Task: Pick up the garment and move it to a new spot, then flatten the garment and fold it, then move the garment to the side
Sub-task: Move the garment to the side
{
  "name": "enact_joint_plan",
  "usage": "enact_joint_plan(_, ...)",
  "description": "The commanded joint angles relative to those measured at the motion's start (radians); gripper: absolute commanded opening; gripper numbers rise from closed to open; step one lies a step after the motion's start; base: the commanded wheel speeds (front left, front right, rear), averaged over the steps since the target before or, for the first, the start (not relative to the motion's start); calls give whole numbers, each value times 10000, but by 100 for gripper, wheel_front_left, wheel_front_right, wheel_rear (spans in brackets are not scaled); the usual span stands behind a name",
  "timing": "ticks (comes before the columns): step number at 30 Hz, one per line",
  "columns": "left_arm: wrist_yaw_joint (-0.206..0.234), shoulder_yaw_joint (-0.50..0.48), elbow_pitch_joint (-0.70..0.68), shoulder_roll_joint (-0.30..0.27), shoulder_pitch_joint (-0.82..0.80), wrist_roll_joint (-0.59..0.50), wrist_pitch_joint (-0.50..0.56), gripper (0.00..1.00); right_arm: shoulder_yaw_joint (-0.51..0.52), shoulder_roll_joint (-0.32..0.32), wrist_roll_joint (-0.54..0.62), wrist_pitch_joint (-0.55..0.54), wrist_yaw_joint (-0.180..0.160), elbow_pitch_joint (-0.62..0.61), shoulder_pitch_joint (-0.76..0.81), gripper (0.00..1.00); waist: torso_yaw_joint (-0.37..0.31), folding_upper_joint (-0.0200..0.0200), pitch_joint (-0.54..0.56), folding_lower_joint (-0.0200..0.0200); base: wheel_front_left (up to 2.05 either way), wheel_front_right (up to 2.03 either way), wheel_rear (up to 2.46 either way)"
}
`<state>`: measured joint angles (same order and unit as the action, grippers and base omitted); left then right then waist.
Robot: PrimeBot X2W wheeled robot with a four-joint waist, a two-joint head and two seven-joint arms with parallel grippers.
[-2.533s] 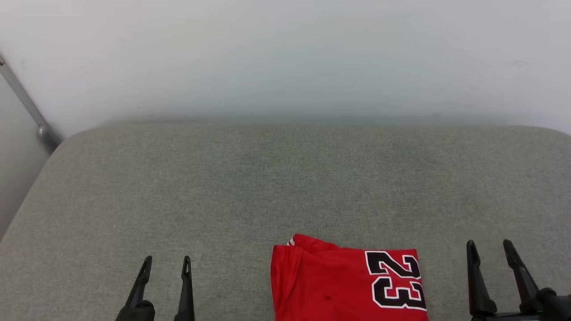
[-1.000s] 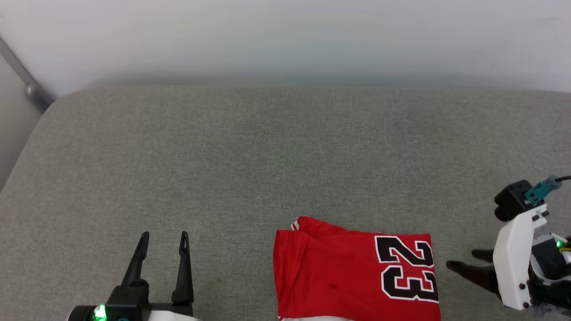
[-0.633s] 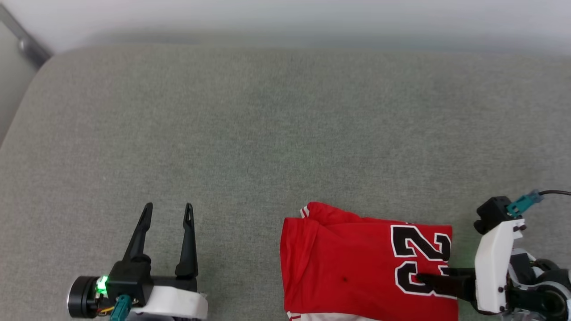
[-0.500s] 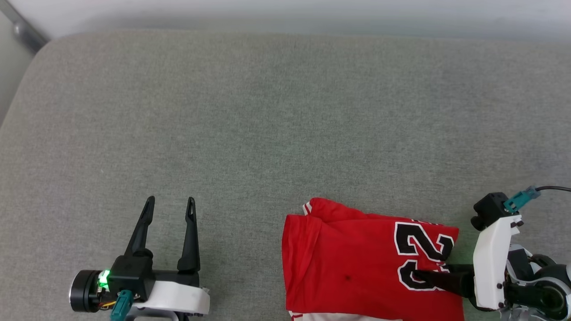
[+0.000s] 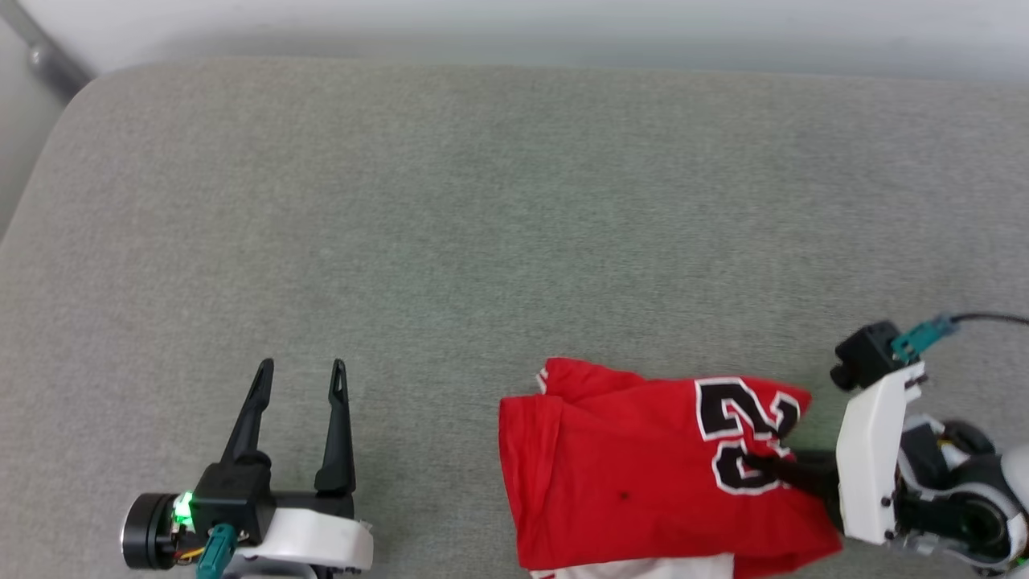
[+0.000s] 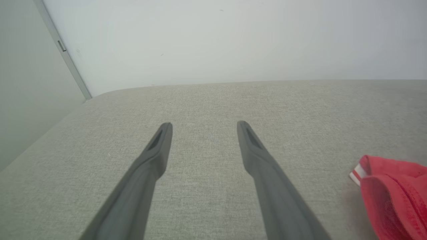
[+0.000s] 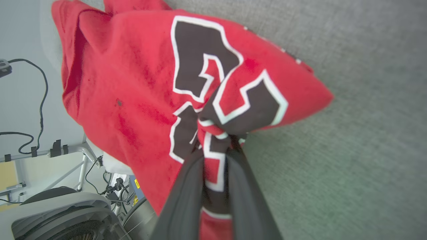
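The garment [image 5: 627, 474], a folded red shirt with a black white-outlined number print, lies at the near right of the grey surface. My right gripper [image 5: 760, 465] comes in from the right and is shut on the garment's right edge at the number print. In the right wrist view the cloth [image 7: 133, 83] is bunched and puckered between the fingers of that gripper [image 7: 217, 143]. My left gripper [image 5: 299, 368] stands open to the garment's left, holding nothing. The left wrist view shows the left gripper [image 6: 203, 125] over bare fabric, with a corner of the garment [image 6: 390, 190] at the right.
The grey upholstered surface [image 5: 482, 201] stretches far ahead to a white wall. A metal bar [image 5: 44, 60] runs down at the far left corner. The right wrist view shows the robot's base and cables [image 7: 50, 206] beyond the surface's near edge.
My right gripper swung in from the right over the garment's edge and shut on the number print, bunching the cloth. The head camera tilted down. The left gripper moved a little and stayed open.
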<state>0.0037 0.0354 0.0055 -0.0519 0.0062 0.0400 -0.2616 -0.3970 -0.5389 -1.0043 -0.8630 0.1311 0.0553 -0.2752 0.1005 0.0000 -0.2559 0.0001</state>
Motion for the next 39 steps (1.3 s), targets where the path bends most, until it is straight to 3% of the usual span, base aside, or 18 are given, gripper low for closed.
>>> enact_joint_plan(1,25,-22,-18,20,124,27,-45,100,0,-109,-11,66,-8,-107,-215,0,-203,0,175,-1,0,0,0)
enact_joint_plan(6,48,-177,-214,20,338,48,-45,100,-248,-765,134,247,-7,-641,-824,0,-957,0,328,-1,0,0,0)
enact_joint_plan(12,30,-408,-525,17,232,-2,-45,100,-577,-1904,704,432,-8,-944,-1791,0,-2213,0,-214,-1,0,0,0)
enact_joint_plan(22,-196,-854,-1026,-418,-501,-211,-36,100,-715,-3499,1996,1409,-8,243,-3482,0,-3870,0,-1812,-1,0,0,0)
enact_joint_plan(31,-348,-961,-1454,-720,-1023,-275,-36,100,274,-3972,3063,2261,-8,2489,-4556,0,-4046,0,-2951,-1,0,0,0)
enact_joint_plan(39,-347,-913,-1586,-701,-1228,-279,-5,100,1621,-3428,4183,2862,-8,4034,-4824,0,-3735,0,-3456,-1,0,0,0)
